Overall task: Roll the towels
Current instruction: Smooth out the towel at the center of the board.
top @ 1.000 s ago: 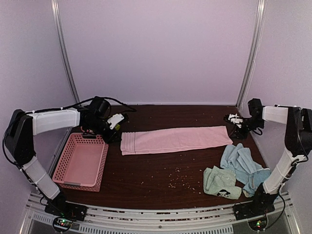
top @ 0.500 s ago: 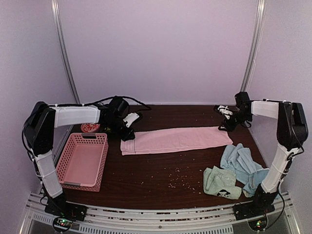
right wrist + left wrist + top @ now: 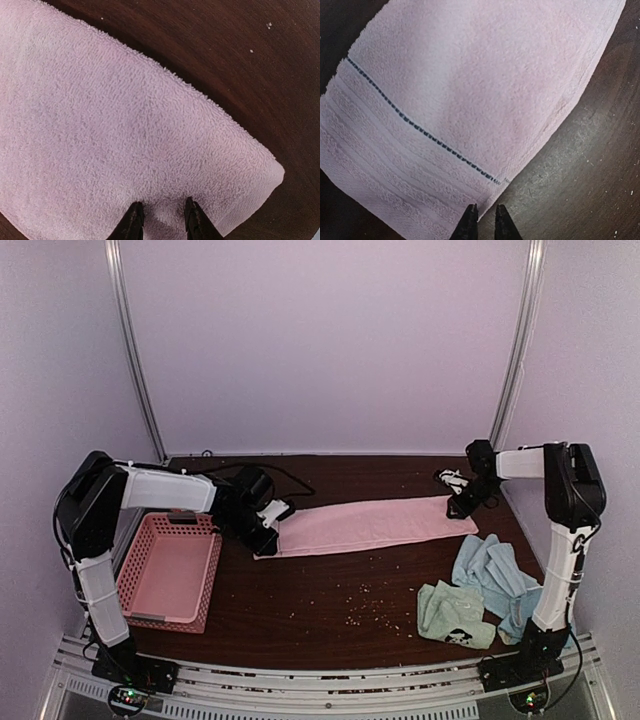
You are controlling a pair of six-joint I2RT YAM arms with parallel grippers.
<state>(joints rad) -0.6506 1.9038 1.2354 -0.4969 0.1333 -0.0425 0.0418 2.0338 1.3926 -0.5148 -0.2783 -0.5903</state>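
Setting: robot test cell, lab-type.
Evidence: plain lilac walls [image 3: 330,340] at 9, 12 and 3 o'clock; arm bases on a metal rail [image 3: 330,687] at 6 o'clock.

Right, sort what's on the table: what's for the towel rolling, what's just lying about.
For the job: pink towel, mint green towel, light blue towels.
Lying about: pink latticed basket, scattered crumbs.

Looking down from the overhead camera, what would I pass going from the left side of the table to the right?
pink basket → left pincer → pink towel → mint green towel → light blue towels
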